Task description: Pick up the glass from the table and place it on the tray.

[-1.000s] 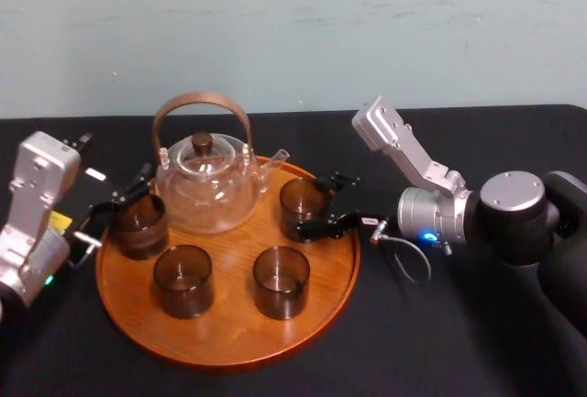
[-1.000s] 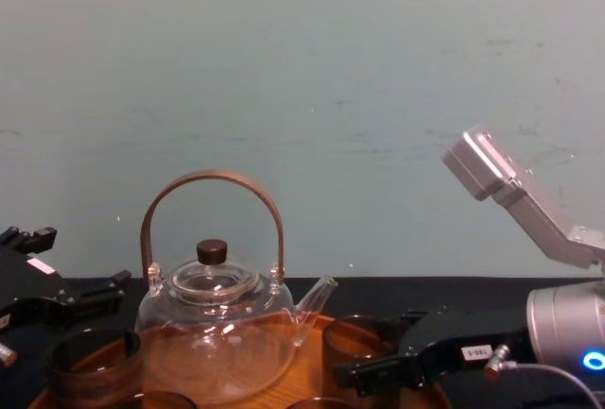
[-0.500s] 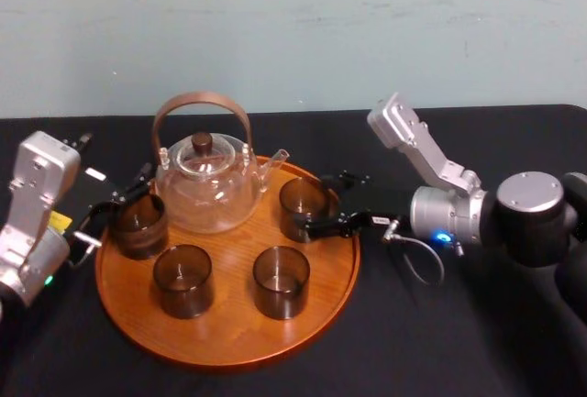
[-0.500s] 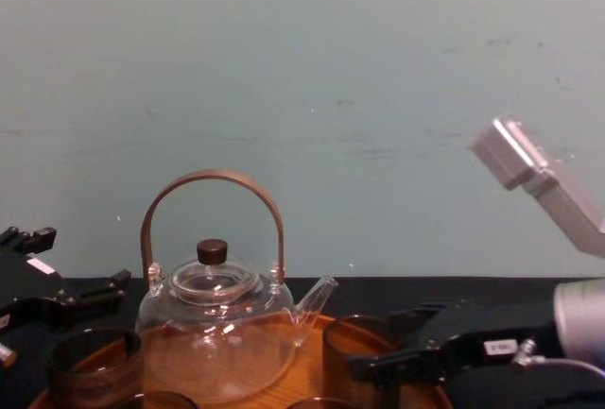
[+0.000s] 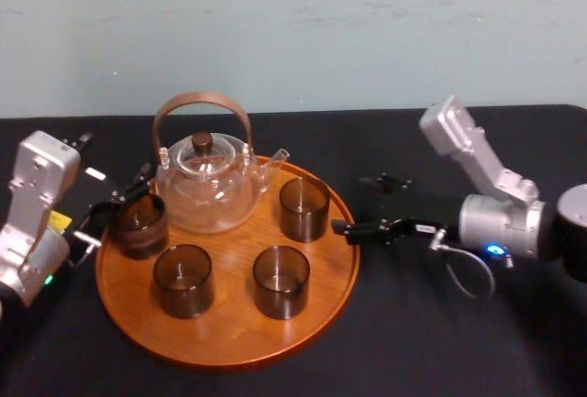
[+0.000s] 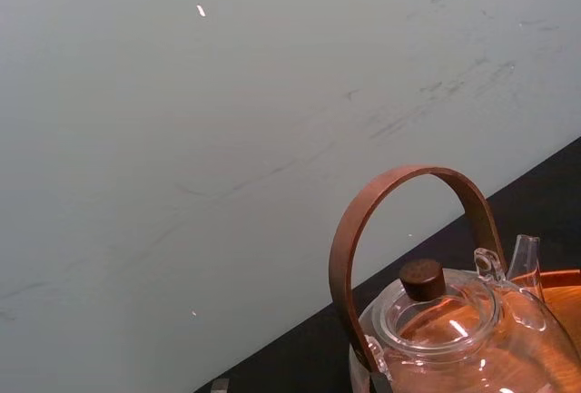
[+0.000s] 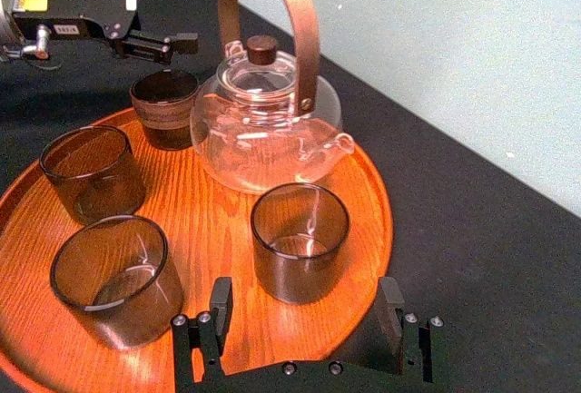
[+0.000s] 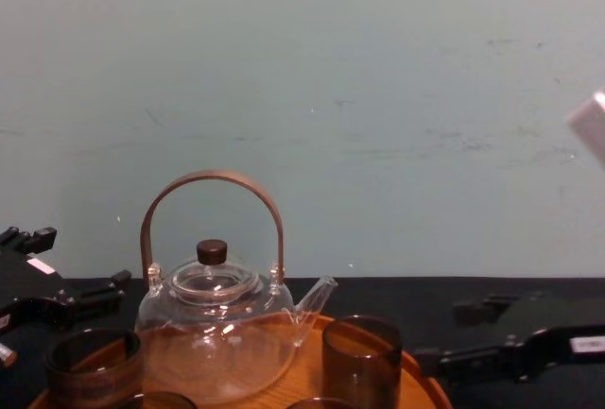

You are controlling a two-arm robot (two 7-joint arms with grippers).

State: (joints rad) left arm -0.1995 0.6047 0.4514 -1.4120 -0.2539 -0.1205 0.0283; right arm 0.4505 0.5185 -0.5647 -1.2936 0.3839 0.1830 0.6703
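Right end effector (image 5: 352, 203), fingers spread and empty, hovers beside round wooden tray (image 5: 220, 353) bearing smoky cylindrical glass (image 5: 304, 207).

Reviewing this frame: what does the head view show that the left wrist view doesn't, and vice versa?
Head view, not left wrist: four glasses on the tray, the left gripper open by the one left of the teapot, the right gripper open off the tray's right rim. Left wrist, not head: nothing new, a closer side look at the lid knob. Shared: teapot, a sliver of tray rim, table, wall.
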